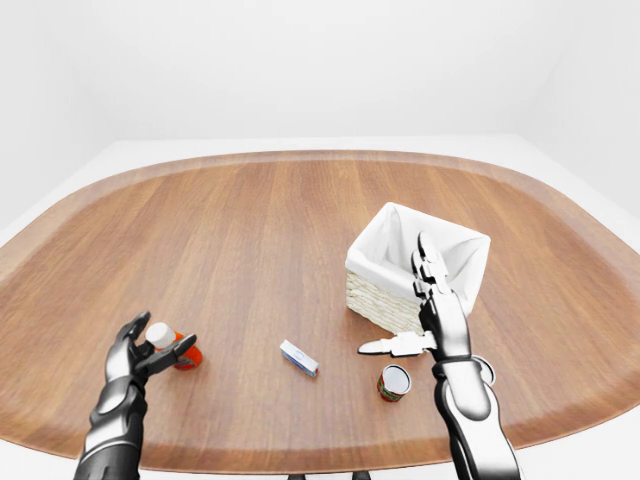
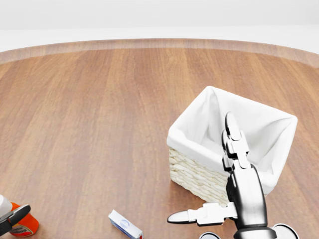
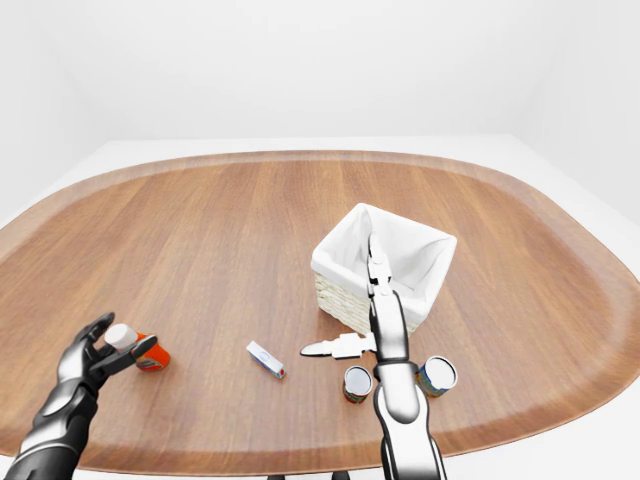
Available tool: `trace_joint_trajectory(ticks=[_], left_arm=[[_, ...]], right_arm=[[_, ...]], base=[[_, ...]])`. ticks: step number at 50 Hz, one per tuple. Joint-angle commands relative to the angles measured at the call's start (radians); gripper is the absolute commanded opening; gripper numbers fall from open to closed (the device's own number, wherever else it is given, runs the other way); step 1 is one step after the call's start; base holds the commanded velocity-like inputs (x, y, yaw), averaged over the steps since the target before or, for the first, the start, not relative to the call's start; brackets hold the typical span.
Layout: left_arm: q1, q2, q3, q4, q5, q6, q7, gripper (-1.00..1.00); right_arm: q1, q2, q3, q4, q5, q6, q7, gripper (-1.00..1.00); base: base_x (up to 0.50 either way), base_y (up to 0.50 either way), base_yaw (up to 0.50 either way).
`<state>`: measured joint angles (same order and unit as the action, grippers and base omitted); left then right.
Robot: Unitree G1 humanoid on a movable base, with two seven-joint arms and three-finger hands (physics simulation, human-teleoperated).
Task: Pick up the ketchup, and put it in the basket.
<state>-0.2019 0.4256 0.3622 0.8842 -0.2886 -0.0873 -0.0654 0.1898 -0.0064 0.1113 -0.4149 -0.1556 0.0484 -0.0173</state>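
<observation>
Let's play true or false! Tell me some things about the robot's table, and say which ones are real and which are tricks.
1. The ketchup is inside the basket. False: it is on the table, at the left hand.
2. The basket has a white cloth lining. True.
3. The right hand holds a can. False: its fingers are spread and hold nothing.
4. A small white and blue box lies on the table. True.
5. The two cans stand near the right arm. True.
</observation>
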Motion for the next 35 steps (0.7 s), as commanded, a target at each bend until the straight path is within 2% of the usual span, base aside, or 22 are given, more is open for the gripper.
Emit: trace_joint_trajectory(ticks=[1,24,27,35], left_arm=[[0.006,-0.012,-0.005,-0.017,0.014,0.0,0.005,-0.95],[-0.012,-0.015,-0.023,0.021,0.023,0.0,0.003,-0.93],[0.0,-0.02,-0.026,-0.016,0.037,0.0,0.012,-0.93],[0.068,-0.069,-0.004,-0.331,0.101,0.0,0.033,-0.93]], right_arm=[[-0.002,0.0,-0.002,0.002,0.0,0.001,0.0,1.0],[-0.011,0.001,0.005,0.02,-0.004,-0.005,0.004,1.0],[-0.012,0.001,0.005,0.024,-0.005,-0.006,0.004,1.0],[-0.013,0.003,0.011,0.033,-0.007,-0.011,0.003,1.0]], base=[[0.0,0.0,0.0],[0.0,0.0,0.0],[0.0,0.0,0.0],[0.0,0.0,0.0]])
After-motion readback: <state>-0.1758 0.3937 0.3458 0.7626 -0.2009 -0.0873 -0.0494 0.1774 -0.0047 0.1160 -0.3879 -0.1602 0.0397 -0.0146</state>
